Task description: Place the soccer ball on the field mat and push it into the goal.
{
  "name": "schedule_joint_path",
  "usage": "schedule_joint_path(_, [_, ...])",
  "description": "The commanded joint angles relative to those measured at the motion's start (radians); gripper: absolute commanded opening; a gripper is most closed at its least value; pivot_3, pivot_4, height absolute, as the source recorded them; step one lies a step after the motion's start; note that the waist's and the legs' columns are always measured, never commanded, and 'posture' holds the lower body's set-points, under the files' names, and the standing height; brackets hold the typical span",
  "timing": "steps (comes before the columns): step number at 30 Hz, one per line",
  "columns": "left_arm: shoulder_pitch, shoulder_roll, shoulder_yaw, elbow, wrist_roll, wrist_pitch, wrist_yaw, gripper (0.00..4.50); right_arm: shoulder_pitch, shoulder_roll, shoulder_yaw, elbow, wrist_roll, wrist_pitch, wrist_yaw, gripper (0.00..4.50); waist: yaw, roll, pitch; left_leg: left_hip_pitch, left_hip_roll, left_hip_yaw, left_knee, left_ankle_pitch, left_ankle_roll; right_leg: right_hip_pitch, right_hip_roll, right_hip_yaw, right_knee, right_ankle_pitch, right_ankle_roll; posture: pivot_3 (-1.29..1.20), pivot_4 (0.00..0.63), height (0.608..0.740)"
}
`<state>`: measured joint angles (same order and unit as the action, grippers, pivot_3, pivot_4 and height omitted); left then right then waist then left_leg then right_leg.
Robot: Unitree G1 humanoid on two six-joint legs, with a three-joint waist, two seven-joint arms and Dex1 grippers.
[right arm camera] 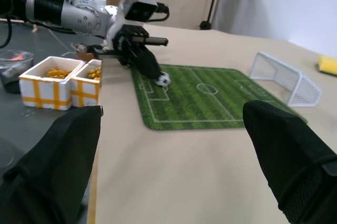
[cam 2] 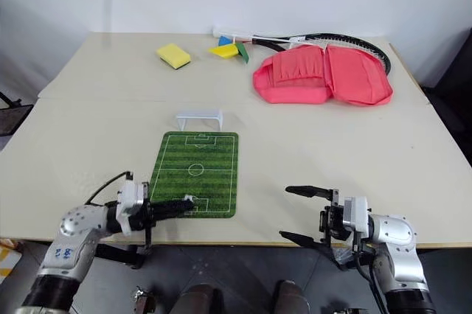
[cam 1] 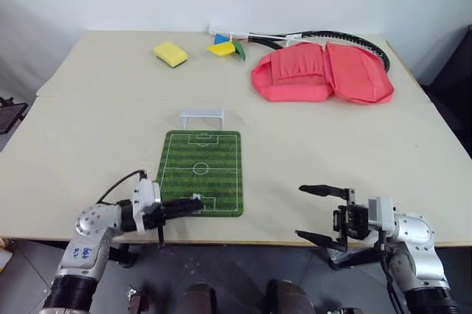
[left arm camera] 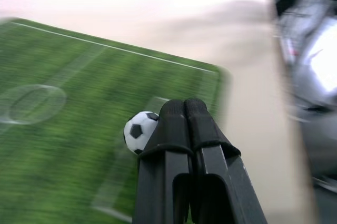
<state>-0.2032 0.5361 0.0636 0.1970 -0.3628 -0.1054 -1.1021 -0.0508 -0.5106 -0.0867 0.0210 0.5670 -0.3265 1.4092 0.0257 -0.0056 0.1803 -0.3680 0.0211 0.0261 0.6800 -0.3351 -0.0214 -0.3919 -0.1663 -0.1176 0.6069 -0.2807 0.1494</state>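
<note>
step: push phase, soccer ball (left arm camera: 139,131) already on field mat (cam 1: 221,174) near end | left pincer (cam 1: 193,204) closed empty, tips beside ball | right pincer (cam 1: 322,214) wide, idle | next: ball to be nudged lengthwise twd goal (cam 1: 202,116), kept straight imo

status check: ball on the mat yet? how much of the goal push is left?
Done: the soccer ball is on the field mat, by the near-end penalty box. In hand: the left gripper, fingers shut, has its tips against the ball, set to push. Left: the whole push, since the goal stands at the mat's far end. The right gripper is open, off to the side.
</note>
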Motion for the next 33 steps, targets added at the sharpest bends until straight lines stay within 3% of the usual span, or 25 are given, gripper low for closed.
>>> schedule_joint_path(1, [-0.113,-0.038,0.044,0.127,0.033,-0.112,0.080,0.04,0.009,0.017,-0.008,-0.083,-0.015,0.000,-0.080,4.50,0.000,0.000,0.000,0.000,0.000,0.000,0.000,0.000,0.000,0.000,0.000,0.000,0.000,0.000,0.000,0.00,0.150,0.740])
schedule_joint_path(5, [-0.261,-0.030,0.087,0.230,0.007,-0.158,0.084,0.04,-0.005,0.042,0.001,-0.148,-0.020,0.059,-0.195,4.50,-0.001,0.000,0.000,-0.001,0.000,0.000,0.001,0.000,0.000,0.000,0.000,0.000,0.000,0.000,0.000,0.00,0.150,0.740])
schedule_joint_path(8, [-0.270,0.022,0.126,0.179,-0.033,-0.140,0.038,0.04,-0.022,0.062,0.022,-0.177,-0.027,0.094,-0.248,4.50,-0.012,0.000,0.000,0.000,0.000,0.000,0.000,0.000,0.000,-0.001,0.000,0.000,0.000,0.000,0.000,0.00,0.150,0.740])
schedule_joint_path(12, [-0.180,0.097,0.206,0.098,-0.093,-0.076,0.027,0.04,-0.058,0.090,0.031,-0.179,-0.028,0.121,-0.310,4.50,-0.031,0.000,0.000,0.000,0.000,0.001,-0.001,-0.001,0.000,-0.001,0.000,0.001,0.000,0.000,0.000,0.00,0.150,0.740])
schedule_joint_path(18, [0.111,0.184,0.407,-0.016,-0.135,-0.009,0.092,0.04,-0.136,0.113,0.013,-0.133,-0.020,0.136,-0.364,4.50,-0.033,0.001,0.001,0.000,0.002,0.001,-0.001,-0.002,0.000,-0.002,0.001,0.001,-0.001,0.000,0.000,0.00,0.150,0.740])
schedule_joint_path(24, [0.316,0.139,0.571,-0.095,-0.113,0.037,0.288,0.04,-0.219,0.118,-0.003,-0.049,-0.050,0.136,-0.419,4.50,-0.022,0.001,0.001,0.000,0.003,0.001,0.000,-0.004,0.000,-0.001,0.002,0.002,-0.001,0.000,0.000,0.00,0.150,0.740])
schedule_joint_path(33, [0.362,0.062,0.582,-0.213,-0.094,0.070,0.469,0.04,-0.240,0.118,-0.009,-0.025,-0.069,0.120,-0.432,4.50,-0.028,0.001,0.001,0.000,0.004,0.002,0.000,-0.005,0.000,-0.002,0.003,0.002,-0.001,0.000,0.000,0.00,0.150,0.740])
